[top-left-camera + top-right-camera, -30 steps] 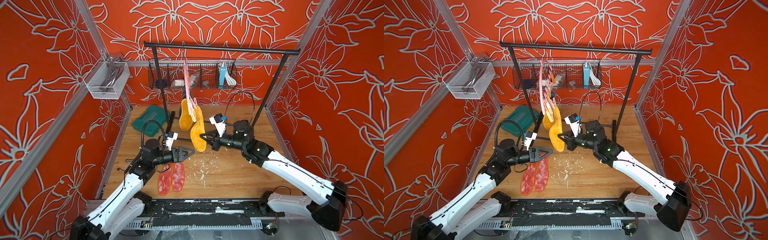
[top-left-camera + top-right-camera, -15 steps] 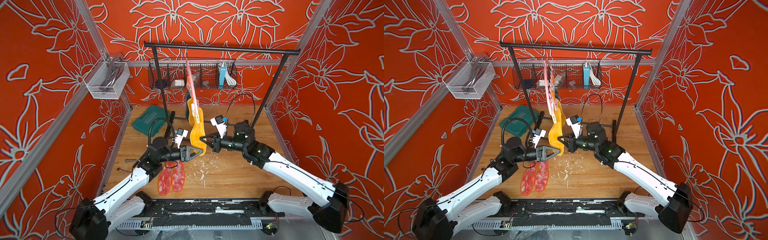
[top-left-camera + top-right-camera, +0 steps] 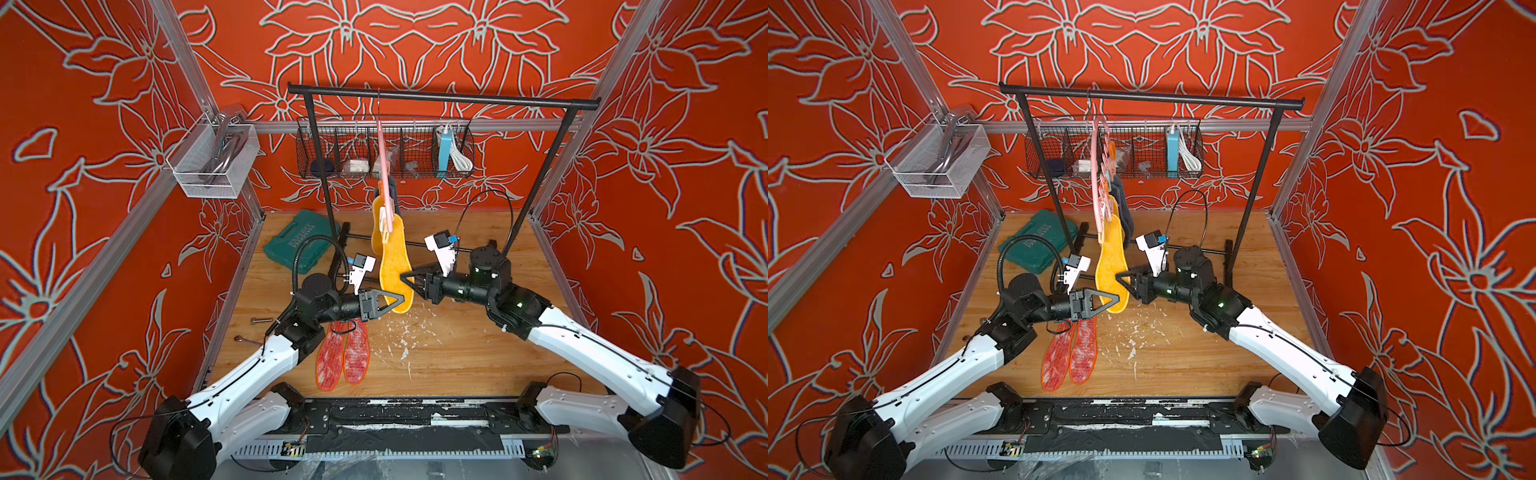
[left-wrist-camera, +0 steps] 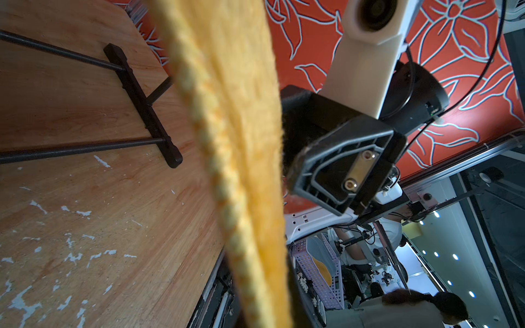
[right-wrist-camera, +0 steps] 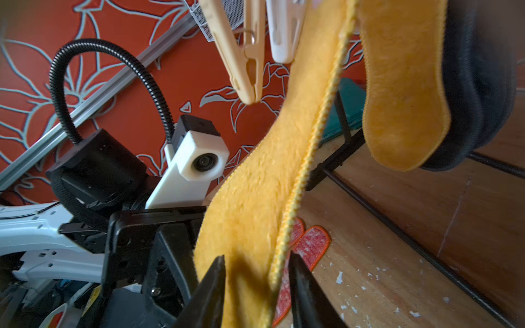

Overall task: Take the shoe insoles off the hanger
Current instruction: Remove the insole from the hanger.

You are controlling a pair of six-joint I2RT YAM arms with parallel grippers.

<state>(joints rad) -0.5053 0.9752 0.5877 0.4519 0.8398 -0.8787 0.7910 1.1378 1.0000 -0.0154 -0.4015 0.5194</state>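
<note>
The left pincer (image 3: 402, 297), wide open a second ago, now snaps shut on the bottom end of the long yellow insole (image 3: 395, 266). This insole hangs from the pink hanger (image 3: 384, 166) on the black rack (image 3: 440, 98). The right pincer (image 5: 257, 272), shut on that same insole a second ago, lets go. Its two fingers now stand a little apart with the yellow cloth loose between them. So the insole goes from one arm to the other, and I think the left arm can now tug it down out of its peg. Its top end still looks clipped up under the rack's bar. The other yellow insole (image 3: 376, 216) and the dark grey insoles (image 3: 1125, 208) hang there too. The two red insoles (image 3: 343, 353) lie flat on the wooden worktop (image 3: 478, 365) in front of the rack, so four look left to do. The wood has little white flakes (image 3: 407, 332) on it, and a green case (image 3: 301, 241) sits near one foot of the rack. Behind the rack a wire basket (image 3: 386, 153) hangs on the wall. Red walls with big white flowers stand all around the rack
</note>
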